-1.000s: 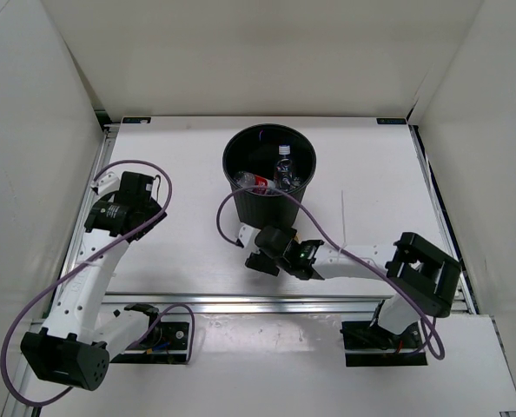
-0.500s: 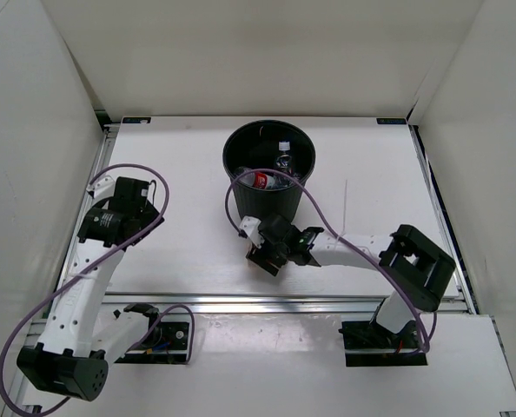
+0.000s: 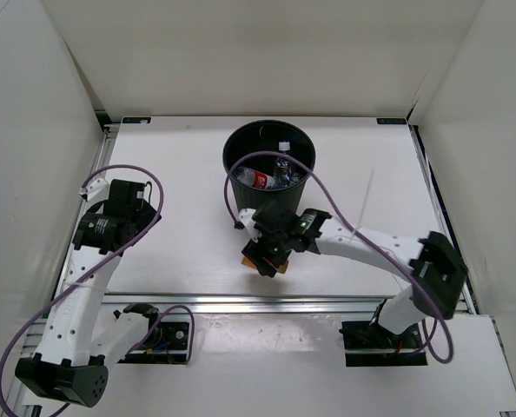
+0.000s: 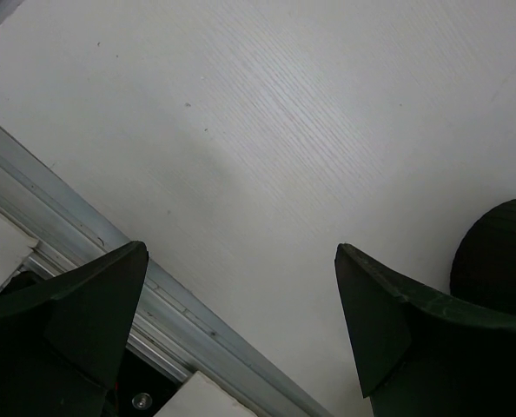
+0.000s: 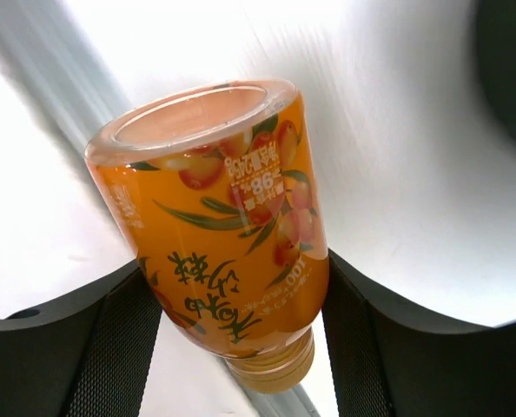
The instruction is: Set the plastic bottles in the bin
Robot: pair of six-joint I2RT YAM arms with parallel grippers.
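A stubby orange plastic bottle [image 5: 228, 234] with a fruit label is clamped between the fingers of my right gripper [image 5: 239, 304], base toward the wrist and cap pointing away. From above, the orange bottle [image 3: 265, 261] hangs off the table just in front of the round black bin [image 3: 269, 172], with my right gripper [image 3: 275, 250] shut on it. Inside the bin lie a red-labelled clear bottle [image 3: 263, 180] and other clear ones. At the left of the table my left gripper [image 3: 128, 193] is open, and in its wrist view the left gripper [image 4: 241, 300] holds nothing.
An aluminium rail [image 3: 241, 302] runs along the table's near edge. The bin's ribbed side [image 4: 501, 252] shows at the right of the left wrist view. A purple cable [image 3: 327, 195] loops from the right arm past the bin's front.
My right gripper has closed on the orange bottle and lifted it off the table in front of the bin. The left arm has drawn back slightly toward the near left.
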